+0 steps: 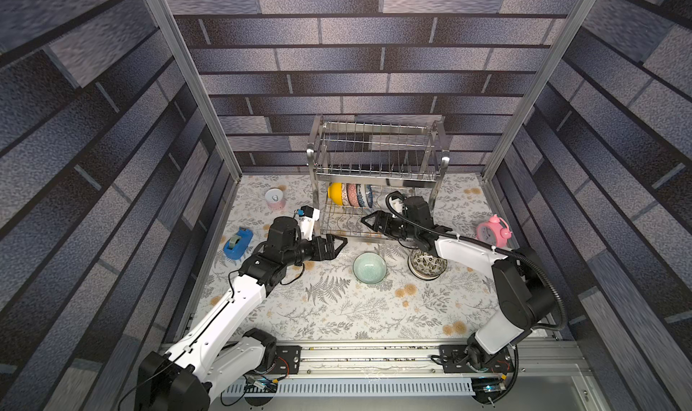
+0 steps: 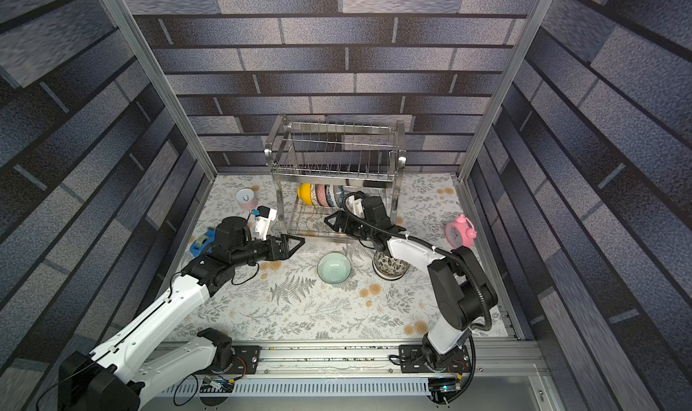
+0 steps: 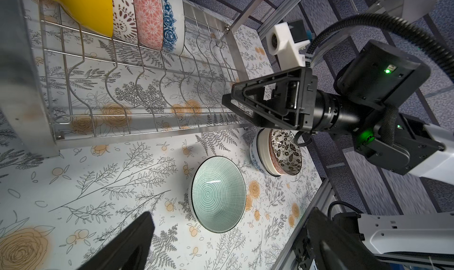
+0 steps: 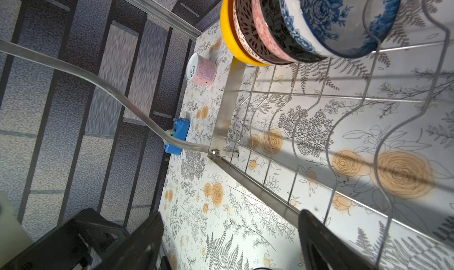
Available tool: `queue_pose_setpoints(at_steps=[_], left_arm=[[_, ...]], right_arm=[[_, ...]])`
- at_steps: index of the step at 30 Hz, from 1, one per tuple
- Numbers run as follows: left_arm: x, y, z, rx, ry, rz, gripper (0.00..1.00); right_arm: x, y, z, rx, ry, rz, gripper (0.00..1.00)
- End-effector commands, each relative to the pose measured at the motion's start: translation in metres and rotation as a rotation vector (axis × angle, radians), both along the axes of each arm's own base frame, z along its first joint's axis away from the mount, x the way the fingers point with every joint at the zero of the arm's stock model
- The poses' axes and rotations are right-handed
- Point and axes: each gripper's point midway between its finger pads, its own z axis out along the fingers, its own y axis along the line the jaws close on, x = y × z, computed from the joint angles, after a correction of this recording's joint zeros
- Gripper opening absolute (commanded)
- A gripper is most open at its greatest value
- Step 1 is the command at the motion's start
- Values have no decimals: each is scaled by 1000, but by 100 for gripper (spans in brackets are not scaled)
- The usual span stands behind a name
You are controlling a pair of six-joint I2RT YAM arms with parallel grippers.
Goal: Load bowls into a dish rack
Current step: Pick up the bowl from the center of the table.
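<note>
Floral tablecloth [image 1: 337, 315] bears a pale green bowl [image 1: 369, 267] at six o'clock from the wide, empty right gripper [image 1: 369, 222]; it should clear the dish rack [image 1: 376, 176] wires first.

The left arm [image 1: 239, 300] and right arm [image 1: 464, 250] are white-shelled, black-jointed; a ribbed black cable [image 3: 368, 17] lines the right.

Dim enclosure, floral-printed table [image 1: 337, 315] lit brightly from above. Top-view edges bend. Glare on shiny steel wire dish rack [image 3: 24, 84], blurred close up.
</note>
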Motion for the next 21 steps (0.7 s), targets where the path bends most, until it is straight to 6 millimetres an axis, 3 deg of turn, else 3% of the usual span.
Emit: queue_pose_setpoints(at_steps=[1,11,21], left_arm=[[3,2,4,1,-32,8,100],[-1,6,-2,4,-23,19,100],[-9,8,-9,11,-10,13,100]], right_arm=[[-11,-7,0,-62,-42,9,91],[-33,-19,-3,-149,-67,30,100],[-51,-26,-14,-260,-70,80,100]])
